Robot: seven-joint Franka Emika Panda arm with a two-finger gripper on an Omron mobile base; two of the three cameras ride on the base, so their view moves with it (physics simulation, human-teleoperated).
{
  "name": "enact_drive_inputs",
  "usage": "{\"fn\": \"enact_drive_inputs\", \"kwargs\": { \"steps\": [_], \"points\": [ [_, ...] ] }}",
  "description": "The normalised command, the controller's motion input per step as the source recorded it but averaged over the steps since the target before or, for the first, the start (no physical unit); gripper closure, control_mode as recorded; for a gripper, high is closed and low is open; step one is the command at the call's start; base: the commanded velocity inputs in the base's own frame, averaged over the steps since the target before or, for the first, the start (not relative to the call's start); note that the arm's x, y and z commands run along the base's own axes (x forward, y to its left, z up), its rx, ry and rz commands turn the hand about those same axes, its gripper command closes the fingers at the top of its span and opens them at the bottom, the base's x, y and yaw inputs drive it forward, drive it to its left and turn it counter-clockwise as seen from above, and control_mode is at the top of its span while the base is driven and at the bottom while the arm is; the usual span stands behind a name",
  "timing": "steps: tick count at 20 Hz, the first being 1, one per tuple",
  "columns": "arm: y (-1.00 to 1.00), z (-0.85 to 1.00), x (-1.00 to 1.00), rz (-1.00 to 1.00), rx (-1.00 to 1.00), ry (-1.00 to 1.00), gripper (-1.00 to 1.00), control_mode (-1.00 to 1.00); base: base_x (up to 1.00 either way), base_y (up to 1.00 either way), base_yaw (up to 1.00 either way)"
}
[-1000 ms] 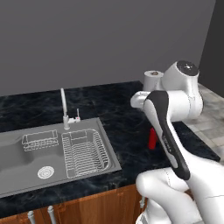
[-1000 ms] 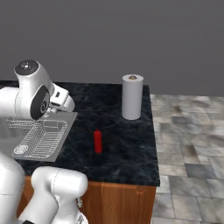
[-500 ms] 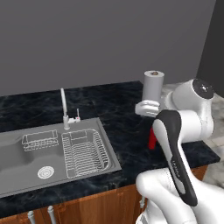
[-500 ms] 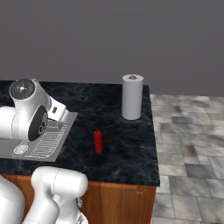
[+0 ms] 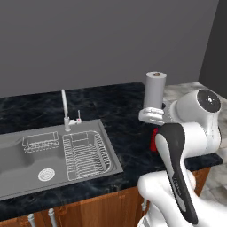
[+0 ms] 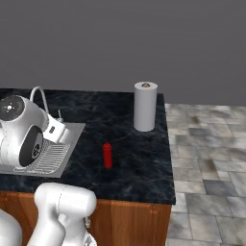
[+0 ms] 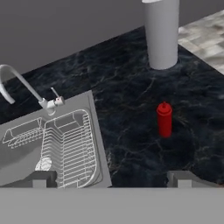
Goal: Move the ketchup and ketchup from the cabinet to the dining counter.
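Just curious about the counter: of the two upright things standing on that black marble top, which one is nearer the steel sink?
The small all-red squeeze bottle; the taller grey paper towel roll stands farther back, near the black marble counter's far edge.

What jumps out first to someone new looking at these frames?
A small red ketchup bottle standing alone and upright on the black marble dining counter, between the steel sink and the counter's right end. Behind it, a tall paper towel roll stands near the back corner. The open gripper hangs back from the bottle, holding nothing.
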Motion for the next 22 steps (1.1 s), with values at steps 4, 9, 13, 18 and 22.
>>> {"fn": "enact_drive_inputs", "kwargs": {
  "steps": [4,9,13,18,22],
  "points": [
    [-0.07,0.00,-0.13,-0.05,-0.08,0.00,-1.00,-1.00,0.00,0.00,0.00],
    [-0.34,0.00,-0.16,0.00,-0.24,0.00,-1.00,-1.00,0.00,0.00,0.00],
    [-0.32,0.00,-0.11,0.02,-0.16,0.00,-1.00,-1.00,0.00,0.00,0.00],
    [0.00,0.00,0.00,0.00,0.00,0.00,-1.00,-1.00,0.00,0.00,0.00],
    [0.00,0.00,0.00,0.00,0.00,0.00,-1.00,-1.00,0.00,0.00,0.00]
  ]
}}
